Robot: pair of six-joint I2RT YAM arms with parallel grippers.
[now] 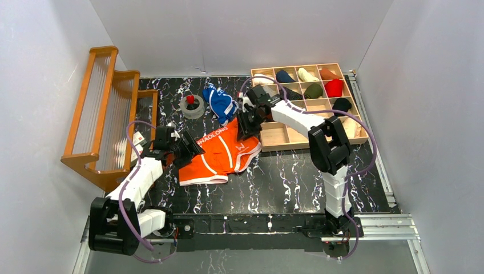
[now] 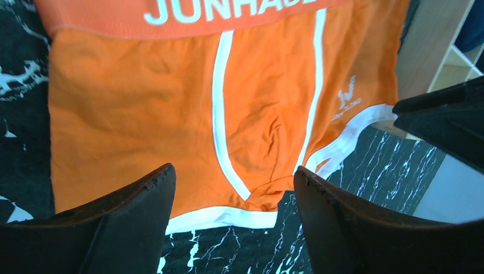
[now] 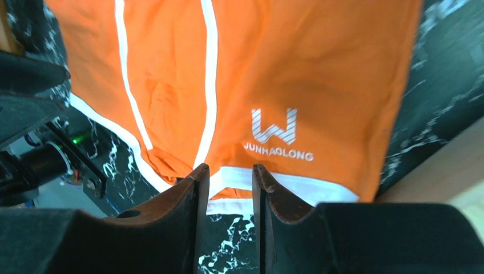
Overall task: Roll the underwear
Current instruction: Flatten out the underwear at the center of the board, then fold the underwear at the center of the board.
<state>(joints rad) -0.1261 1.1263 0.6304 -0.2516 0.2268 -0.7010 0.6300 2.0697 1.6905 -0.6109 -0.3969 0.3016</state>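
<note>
Table (image 1: pixel 285 177): orange underwear (image 1: pixel 220 154) between left pincer (image 1: pixel 191 149), right pincer (image 1: pixel 246 131)

Orange briefs (image 1: pixel 220 154): soft matt cloth, creased. Table top (image 1: pixel 285 182): glossy black, marbled. Divided tray (image 1: pixel 274 136): pale bare wood. Rack (image 1: pixel 85 170): glossy orange-brown wood.

The counter (image 1: pixel 285 177) is black with white squiggles. A big wooden rack (image 1: pixel 108 108) stands on its left side. At the back sits a grey tape roll (image 1: pixel 194 109) with a small red thing (image 1: pixel 190 99) in the middle. On the right is a wooden box (image 1: pixel 275 136) with little rooms. Some hold rolled cloth bundles (image 1: pixel 334 87).
</note>
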